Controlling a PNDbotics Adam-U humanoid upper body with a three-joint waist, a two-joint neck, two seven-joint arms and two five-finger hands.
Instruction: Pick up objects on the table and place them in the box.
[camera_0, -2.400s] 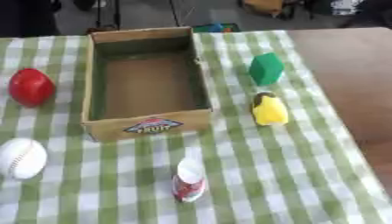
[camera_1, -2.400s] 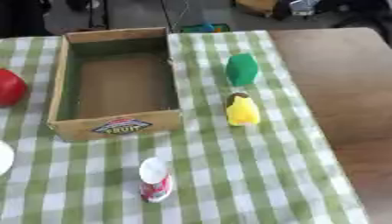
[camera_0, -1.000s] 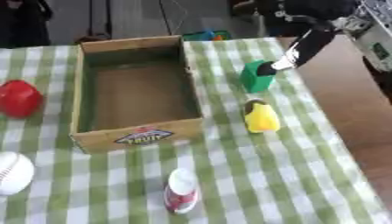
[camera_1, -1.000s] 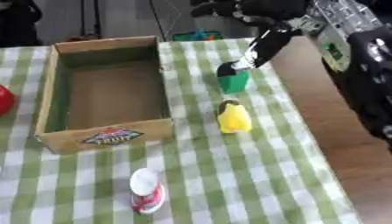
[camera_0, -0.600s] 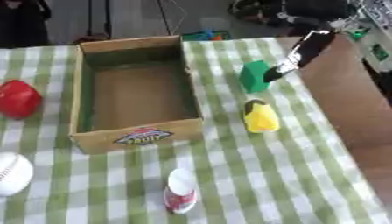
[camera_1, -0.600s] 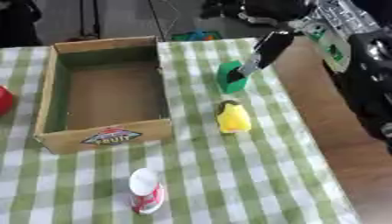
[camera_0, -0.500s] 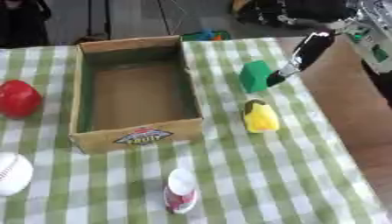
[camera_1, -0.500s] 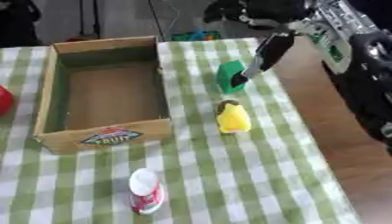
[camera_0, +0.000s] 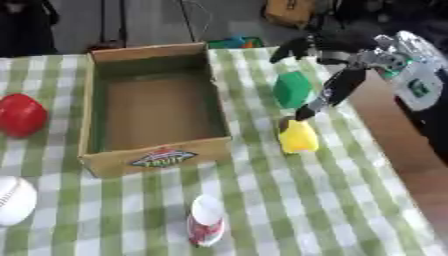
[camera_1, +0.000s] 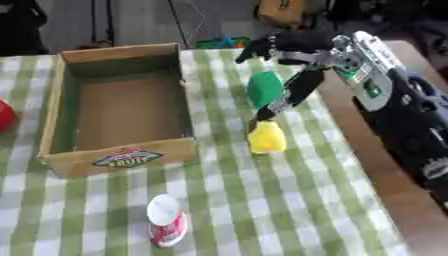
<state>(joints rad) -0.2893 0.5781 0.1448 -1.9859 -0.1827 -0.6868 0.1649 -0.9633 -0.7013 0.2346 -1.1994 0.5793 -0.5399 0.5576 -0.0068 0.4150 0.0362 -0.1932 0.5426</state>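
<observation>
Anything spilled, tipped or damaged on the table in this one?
Nothing stands out. The box sits upright and empty, the objects lie apart on the checked cloth, and the right hand reaches down by the green object.

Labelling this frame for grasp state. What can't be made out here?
- Right hand: both views blurred; whether its fingers touch the green object is unclear.
- Yellow object: top partly behind a fingertip.
- Baseball: cut by left edge in left eye view, absent from right eye view.
- Red object: mostly cut off in right eye view.
- Box label: unreadable.
- Left hand: not in view.
</observation>
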